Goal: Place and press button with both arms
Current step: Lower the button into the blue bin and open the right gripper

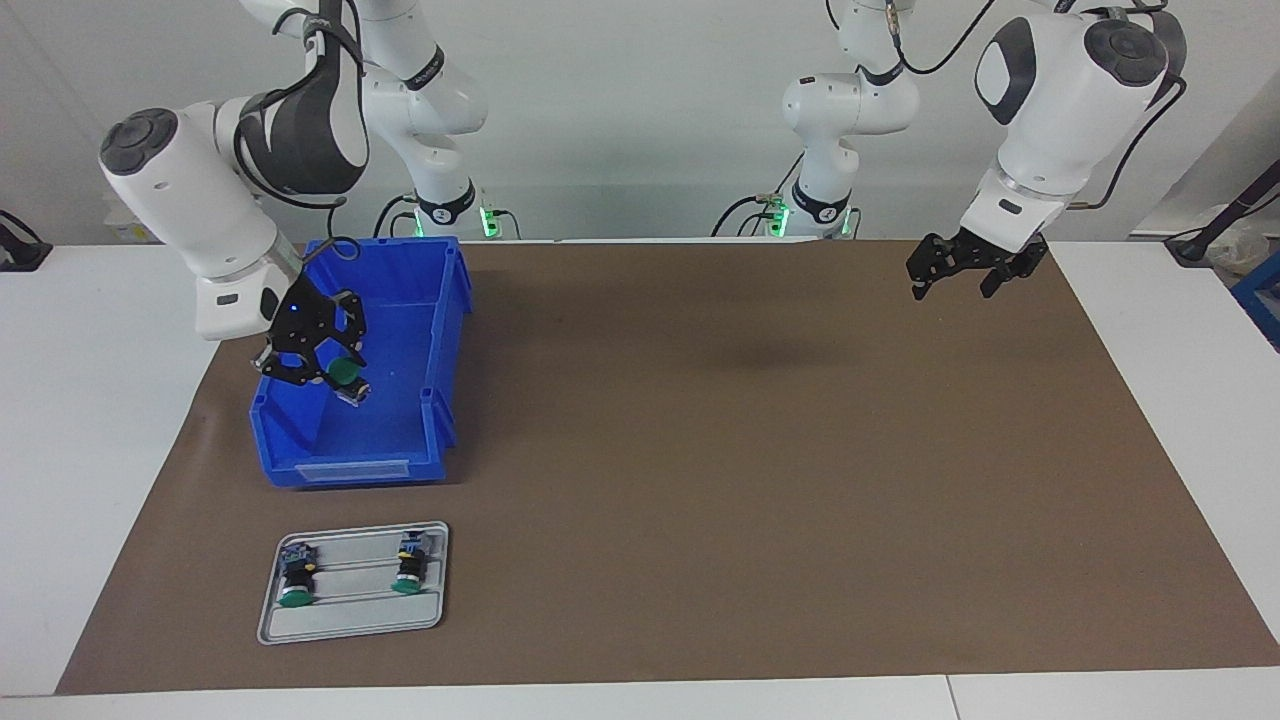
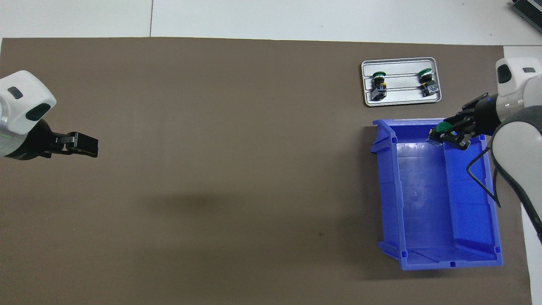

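Note:
My right gripper (image 1: 338, 386) is shut on a green-capped button (image 1: 346, 372) and holds it in the air over the blue bin (image 1: 350, 470), above the bin's end farther from the robots. In the overhead view the gripper (image 2: 441, 136) and the button (image 2: 444, 126) show over the bin's rim (image 2: 387, 190). Two like buttons (image 1: 295, 580) (image 1: 408, 570) lie on a grey tray (image 1: 350, 622), farther from the robots than the bin; the tray (image 2: 400, 99) also shows from overhead. My left gripper (image 1: 955, 288) is open and empty, raised over the mat at the left arm's end.
A brown mat (image 1: 750, 480) covers most of the white table. The bin looks empty inside. The tray's middle, between the two buttons, holds nothing.

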